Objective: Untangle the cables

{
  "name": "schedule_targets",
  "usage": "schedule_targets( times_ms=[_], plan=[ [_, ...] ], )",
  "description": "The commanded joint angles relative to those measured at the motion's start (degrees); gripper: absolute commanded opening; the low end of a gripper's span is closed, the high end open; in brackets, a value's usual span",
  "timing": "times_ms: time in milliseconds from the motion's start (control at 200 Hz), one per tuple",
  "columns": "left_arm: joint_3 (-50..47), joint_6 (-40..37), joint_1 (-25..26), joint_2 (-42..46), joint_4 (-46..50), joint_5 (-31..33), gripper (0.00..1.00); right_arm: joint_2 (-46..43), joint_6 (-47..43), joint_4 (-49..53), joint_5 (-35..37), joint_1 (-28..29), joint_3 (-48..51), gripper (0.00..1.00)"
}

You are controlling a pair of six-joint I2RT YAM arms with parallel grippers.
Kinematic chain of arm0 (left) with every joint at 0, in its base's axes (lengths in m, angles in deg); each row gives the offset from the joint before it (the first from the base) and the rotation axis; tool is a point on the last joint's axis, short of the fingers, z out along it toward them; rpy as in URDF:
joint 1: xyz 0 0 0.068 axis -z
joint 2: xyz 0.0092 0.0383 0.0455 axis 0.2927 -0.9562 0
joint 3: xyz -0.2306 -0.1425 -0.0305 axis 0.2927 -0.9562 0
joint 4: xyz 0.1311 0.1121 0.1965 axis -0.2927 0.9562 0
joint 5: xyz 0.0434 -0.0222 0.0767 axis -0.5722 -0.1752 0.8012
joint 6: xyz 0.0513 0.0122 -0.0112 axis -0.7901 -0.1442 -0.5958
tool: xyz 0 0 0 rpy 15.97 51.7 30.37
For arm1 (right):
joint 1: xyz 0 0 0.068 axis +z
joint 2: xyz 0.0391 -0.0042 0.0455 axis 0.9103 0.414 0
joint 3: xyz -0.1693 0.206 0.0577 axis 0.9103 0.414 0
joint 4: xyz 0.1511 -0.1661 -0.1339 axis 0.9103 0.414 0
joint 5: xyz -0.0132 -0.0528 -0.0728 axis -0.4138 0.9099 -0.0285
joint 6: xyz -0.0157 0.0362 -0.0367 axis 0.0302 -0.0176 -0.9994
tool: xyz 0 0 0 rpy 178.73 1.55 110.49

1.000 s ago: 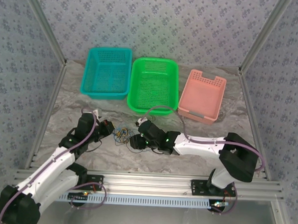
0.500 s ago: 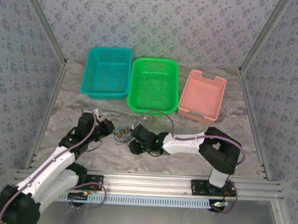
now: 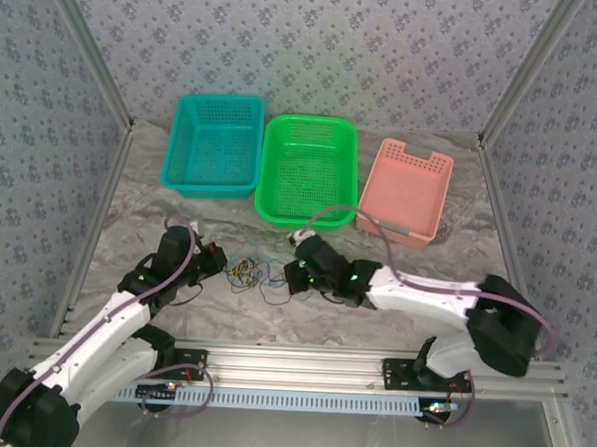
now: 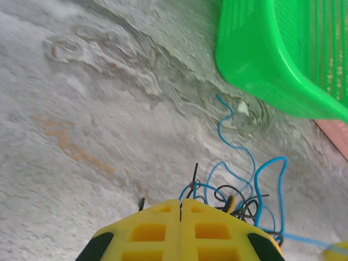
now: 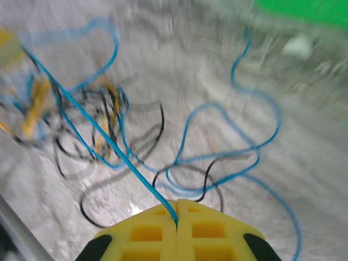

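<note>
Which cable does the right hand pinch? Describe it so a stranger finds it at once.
In front of the green basket, middle of the back row, lies the cable tangle. One blue cable runs from it into the shut right hand: it alone is pulled straight, while its blue, black and yellow neighbours lie slack.

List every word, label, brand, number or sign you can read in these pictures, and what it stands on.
None readable: no words, numbers or signs stand on the teal basket, green basket, pink basket, cables, table, left fingers or right fingers.
</note>
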Motion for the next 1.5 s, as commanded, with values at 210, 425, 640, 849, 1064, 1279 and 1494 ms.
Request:
schedule_targets(
  times_ms=[210, 425, 640, 849, 1064, 1279, 1494],
  plan=[
    [1.44, -0.98, -0.49, -2.36, 2.53, 6.01, 0.0, -17.01, -1.11, 13.95, 0.4, -14.56, 0.22, 0.0],
    [0.82, -1.38, -0.37, -3.68, -0.85, 3.65, 0.0, -20.26, -2.55, 16.98, -5.52, -23.19, -4.8, 0.0],
    [1.98, -0.62, 0.4, -6.41, -2.79, 1.37, 0.1, -15.4, -3.23, 18.34, -6.39, -23.28, -9.83, 0.0],
    [4.55, 2.95, 19.33, -8.33, -9.97, 5.1, 0.53, -14.46, -3.12, 20.13, -5.92, -23.34, -12.93, 0.0],
    [11.31, 7.85, 34.52, -25.43, -17.26, 13.01, 0.72, -13.55, -2.95, 23.07, -6.7, -23.71, -15.19, 0.0],
    [25.42, 3.34, 37.04, -44.98, -12.02, 17.6, 0.76, -15.01, -2.42, 24.37, -7.56, -24.79, -15.0, 0.0],
    [31.23, 5.43, 37.12, -57.61, -6.25, 24.87, 0.45, -17.1, -2.16, 25.59, -7.78, -26.34, -15.14, 0.0]
  ],
)
